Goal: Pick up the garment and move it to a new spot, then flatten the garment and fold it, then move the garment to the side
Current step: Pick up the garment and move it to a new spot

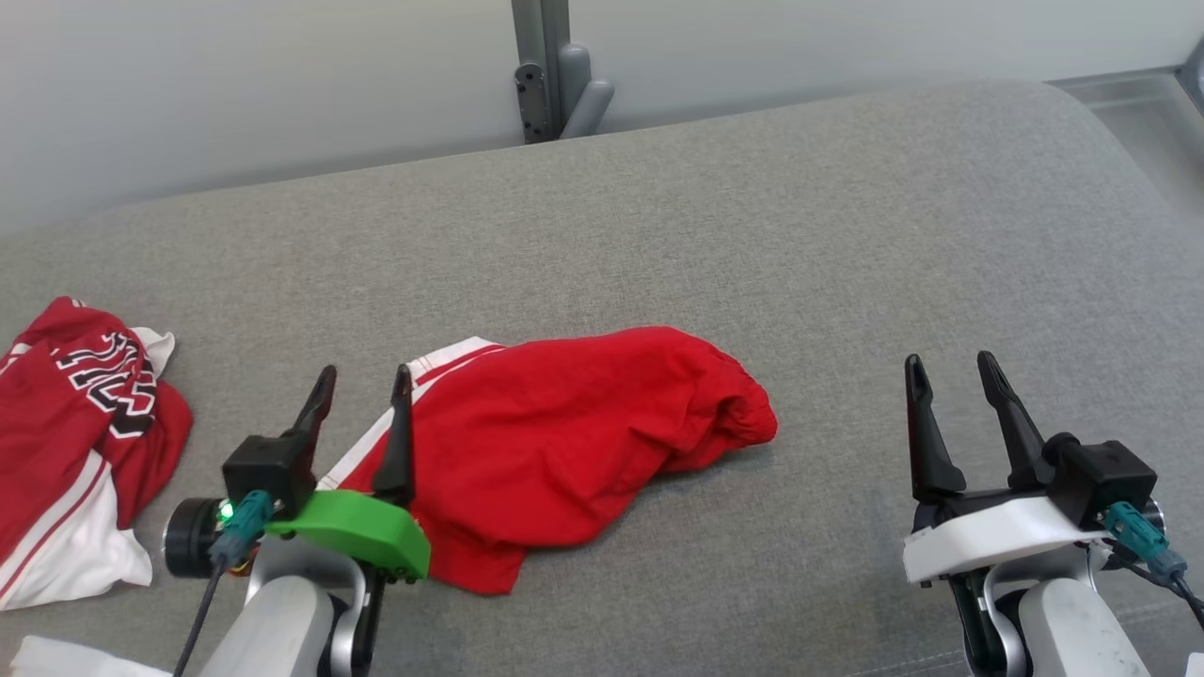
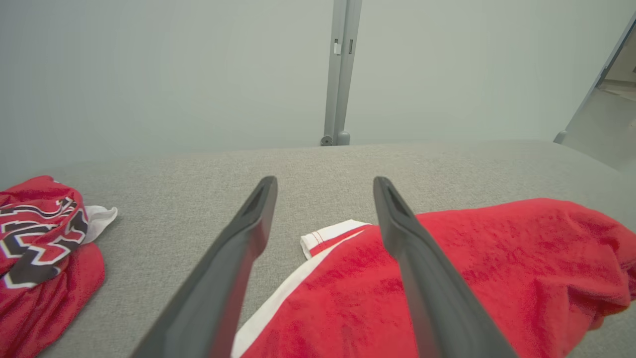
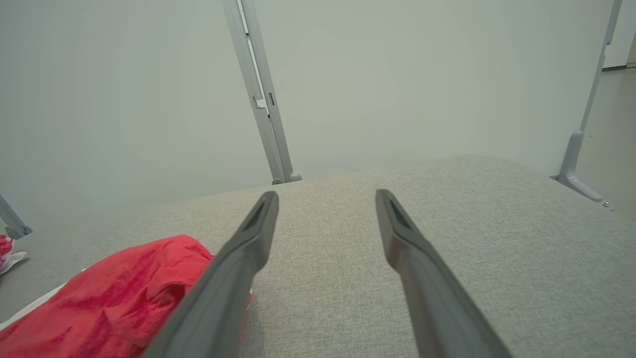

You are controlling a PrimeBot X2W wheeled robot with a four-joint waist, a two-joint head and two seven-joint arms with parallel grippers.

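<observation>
Red garment (image 1: 564,428) is lying crumpled on the grey cushion (image 1: 752,235). Left gripper (image 1: 365,376) is over its white-trimmed left edge, fingers spread, holding nothing. Right gripper (image 1: 950,362) is well off to its right, also spread and empty. Jersey (image 1: 75,414) sits off to its left.

Crumpled red garment (image 1: 564,442) lies by left tool (image 1: 367,376).

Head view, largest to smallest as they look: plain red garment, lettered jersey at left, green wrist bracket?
1. plain red garment
2. lettered jersey, partly cut by the frame edge
3. green wrist bracket, smallest though nearest the camera
</observation>
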